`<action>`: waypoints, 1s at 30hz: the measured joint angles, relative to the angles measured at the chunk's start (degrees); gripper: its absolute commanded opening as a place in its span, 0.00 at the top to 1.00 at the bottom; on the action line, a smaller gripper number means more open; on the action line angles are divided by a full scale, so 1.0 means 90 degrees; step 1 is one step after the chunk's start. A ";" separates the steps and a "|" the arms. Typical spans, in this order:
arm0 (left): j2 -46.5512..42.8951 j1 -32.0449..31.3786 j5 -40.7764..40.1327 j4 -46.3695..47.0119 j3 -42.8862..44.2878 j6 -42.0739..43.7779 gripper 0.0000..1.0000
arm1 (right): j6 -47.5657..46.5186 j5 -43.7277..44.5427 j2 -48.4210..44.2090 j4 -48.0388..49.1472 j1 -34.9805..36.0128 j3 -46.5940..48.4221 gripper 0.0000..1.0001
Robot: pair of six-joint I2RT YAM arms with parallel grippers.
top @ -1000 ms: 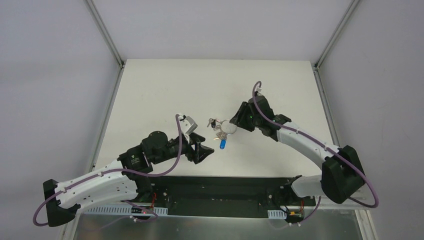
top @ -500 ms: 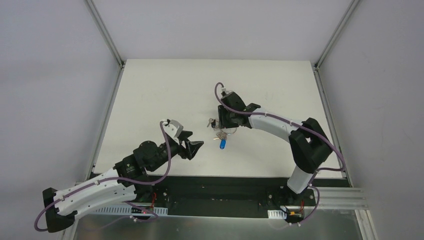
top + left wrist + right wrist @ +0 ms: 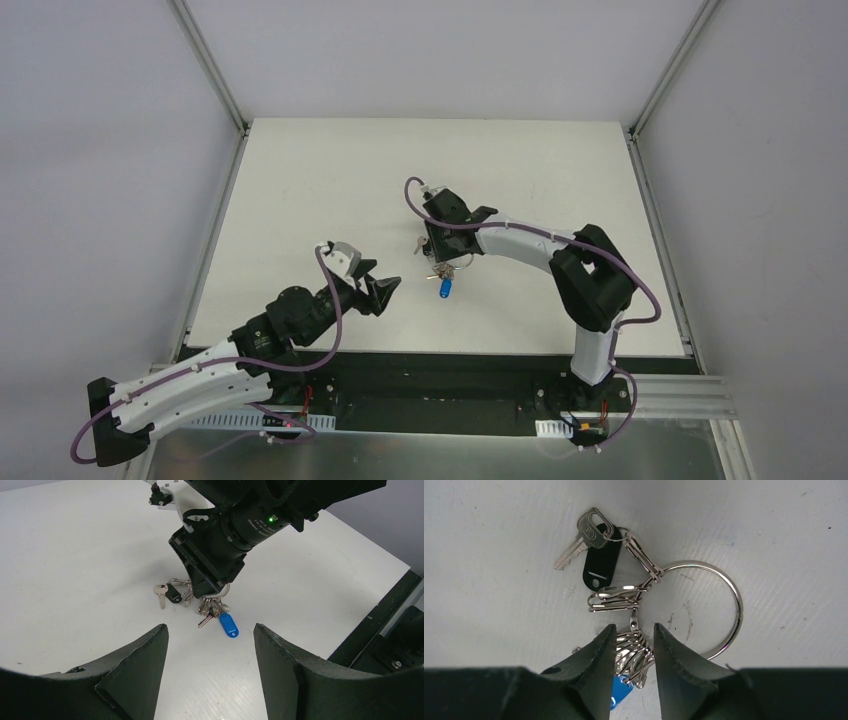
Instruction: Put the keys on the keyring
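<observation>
The keyring (image 3: pixel 736 605), a thin silver wire ring, lies flat on the white table. Wire clips link it to a plain silver key (image 3: pixel 579 540) and a black tag (image 3: pixel 601 562). A bunch of small silver keys and clips (image 3: pixel 636 652) also hangs on it, along with a blue key (image 3: pixel 620 695) (image 3: pixel 445 288) (image 3: pixel 229 625) tag. My right gripper (image 3: pixel 634 627) (image 3: pixel 440 255) points down at a slant over that bunch, its jaws a narrow gap apart on either side of it. My left gripper (image 3: pixel 385 290) (image 3: pixel 210 630) is wide open and empty, well short of the keys.
The white table (image 3: pixel 330 180) has metal rails along its left and right edges. A black strip (image 3: pixel 450 365) runs along its near edge by the arm bases. The right arm (image 3: pixel 530 245) arches over the table right of the keys.
My right gripper swung left from beside the ring to directly over the key bunch. My left gripper drew back left, away from the keys. The keys did not move.
</observation>
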 measured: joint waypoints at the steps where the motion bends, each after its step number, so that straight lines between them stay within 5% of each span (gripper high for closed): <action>1: 0.0000 0.0000 -0.0005 0.0002 -0.0010 0.0005 0.37 | -0.0027 0.0022 0.0046 -0.0010 0.0002 0.0044 0.65; 16: -0.0070 0.0000 -0.0172 0.0010 -0.0090 0.0007 0.37 | -0.0221 0.0124 0.0483 -0.0044 0.0015 0.0279 0.69; 27: -0.0070 0.0000 -0.0284 0.0010 -0.0092 0.0007 0.36 | -0.0274 0.0049 0.0563 -0.0039 0.0090 0.0359 1.00; 30: -0.0068 0.0000 -0.0294 0.0010 -0.0095 0.0007 0.36 | -0.0253 0.0041 0.0561 -0.0044 0.0095 0.0359 1.00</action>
